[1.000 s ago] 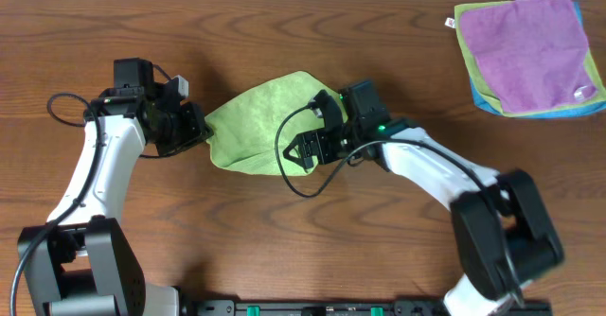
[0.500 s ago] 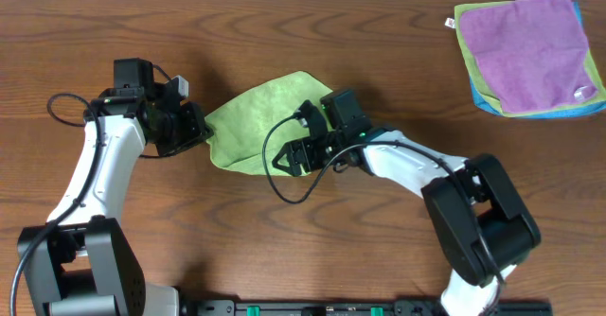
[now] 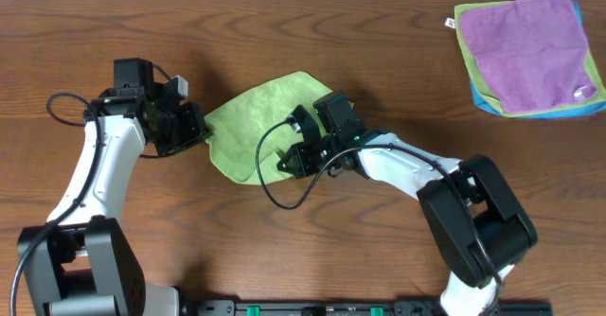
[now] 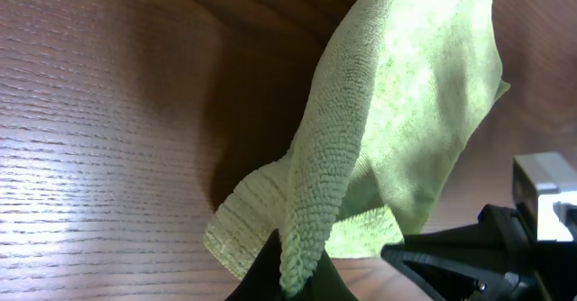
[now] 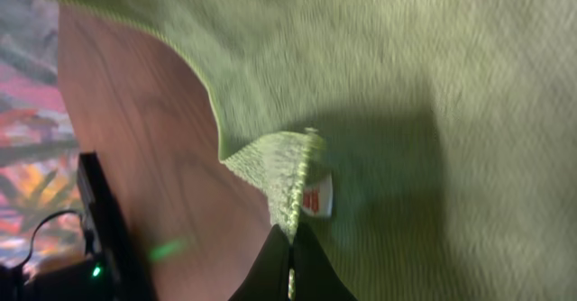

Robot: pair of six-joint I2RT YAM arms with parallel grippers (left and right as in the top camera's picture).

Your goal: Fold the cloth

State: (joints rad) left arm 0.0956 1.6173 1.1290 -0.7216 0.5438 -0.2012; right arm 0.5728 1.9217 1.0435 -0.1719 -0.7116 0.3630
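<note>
Folding the green cloth (image 3: 248, 117)
Pinched at edge by left tool (image 4: 293, 278), at corner by right tool (image 5: 290, 265); best drawn across level, edges matched before release

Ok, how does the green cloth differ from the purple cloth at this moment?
The green cloth is rumpled, the purple cloth flat and square. The green cloth is pinched by the left gripper and right gripper; the purple cloth is untouched. The green cloth lies on bare table, the purple cloth atop a stack of cloths. Both carry a small tag.
</note>
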